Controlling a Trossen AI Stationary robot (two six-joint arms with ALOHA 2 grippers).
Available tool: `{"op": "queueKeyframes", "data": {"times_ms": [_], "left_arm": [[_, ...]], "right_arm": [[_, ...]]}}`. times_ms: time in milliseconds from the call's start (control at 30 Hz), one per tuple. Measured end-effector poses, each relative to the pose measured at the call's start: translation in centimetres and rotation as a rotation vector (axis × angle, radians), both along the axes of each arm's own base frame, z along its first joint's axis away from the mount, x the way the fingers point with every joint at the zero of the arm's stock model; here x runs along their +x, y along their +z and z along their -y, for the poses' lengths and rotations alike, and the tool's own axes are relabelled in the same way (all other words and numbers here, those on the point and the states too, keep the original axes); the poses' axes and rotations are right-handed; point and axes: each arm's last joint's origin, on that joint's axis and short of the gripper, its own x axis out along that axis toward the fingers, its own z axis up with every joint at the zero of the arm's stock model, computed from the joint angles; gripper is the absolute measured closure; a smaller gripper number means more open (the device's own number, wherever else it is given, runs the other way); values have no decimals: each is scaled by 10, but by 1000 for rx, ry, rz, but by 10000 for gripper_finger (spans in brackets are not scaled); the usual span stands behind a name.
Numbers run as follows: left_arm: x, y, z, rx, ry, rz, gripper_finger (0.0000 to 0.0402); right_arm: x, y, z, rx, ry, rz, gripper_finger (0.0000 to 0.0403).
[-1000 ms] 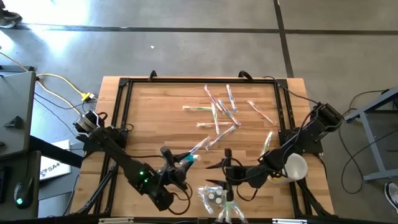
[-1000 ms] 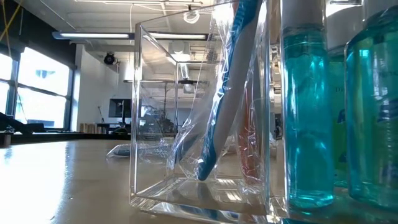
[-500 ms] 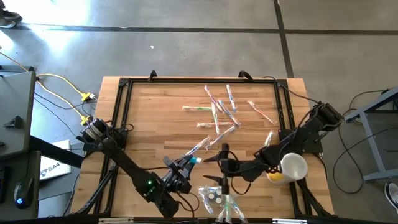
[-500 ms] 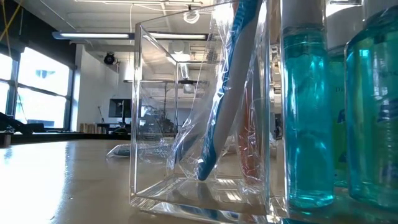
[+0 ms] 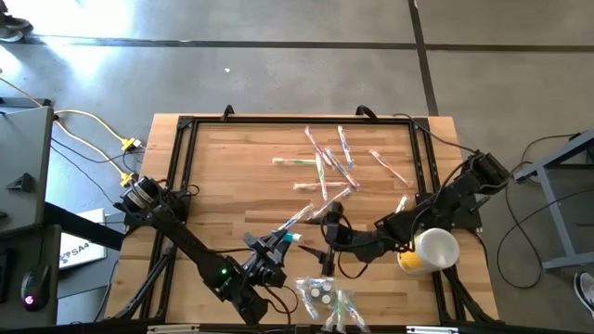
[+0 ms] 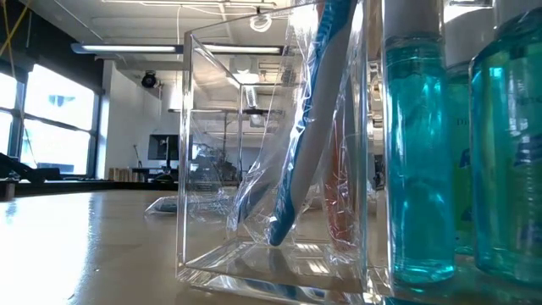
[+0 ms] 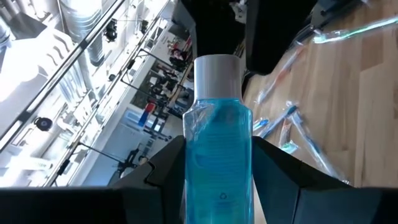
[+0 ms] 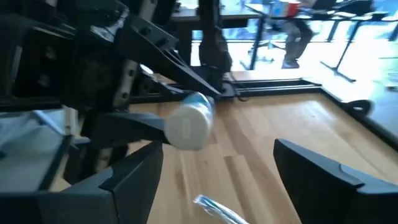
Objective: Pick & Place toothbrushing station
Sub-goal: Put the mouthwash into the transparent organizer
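Blue mouthwash bottle (image 7: 217, 146) clamped between fingers (image 7: 165, 174) of left gripper (image 5: 278, 246), near front edge of counter (image 5: 232, 176), left of centre. In high view, bottle's long axis lies slanted, white cap (image 5: 293, 237) end pointing toward counter middle and right arm; looks roughly level, exact tilt hard to tell. In right wrist view, same bottle (image 8: 189, 121) seen cap-first, pointing at that camera.

Look: clear plastic, bright blue liquid, round white cap (image 7: 217, 71), transparent wrap or label over body, faint print, not readable.

Right gripper (image 5: 327, 243) just right of bottle's cap end, apart from it, fingers (image 8: 134, 171) spread wide, nothing between them.

Containers: clear acrylic organiser box (image 6: 254, 169) at front edge, seen close in low view. Open compartment holds blue toothbrush (image 6: 309, 127) in clear wrapper, standing tilted, lower end on box floor, upper end leaning right. Reddish wrapped item (image 6: 339, 199) behind it, kind unclear. Beside it on right, blue-filled bottle (image 6: 415, 144) upright, more blue ones (image 6: 508, 152) at pic edge; whether in the box or beside it can't tell. From above, organiser (image 5: 325, 299) shows as clear clutter at front centre.

Elsewhere: scattered wrapped toothbrushes (image 5: 329, 162) lying flat mid-counter, various directions. White cup (image 5: 436, 249) at right edge near right arm, yellow patch on its side.
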Motion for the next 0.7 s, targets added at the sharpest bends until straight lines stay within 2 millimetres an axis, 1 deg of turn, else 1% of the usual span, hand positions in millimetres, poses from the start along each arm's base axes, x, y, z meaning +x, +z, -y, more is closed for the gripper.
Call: {"op": "queueKeyframes", "data": {"times_ms": [233,400,700], "left_arm": [[0,0,0,4,8,4,252],[0,1,0,2,7,4,252],[0,0,-1,2,6,3,252]], "right_arm": [[9,2,14,41,26,12,103],[13,4,19,71,75,27,103],[19,4,27,98,113,42,105]]}}
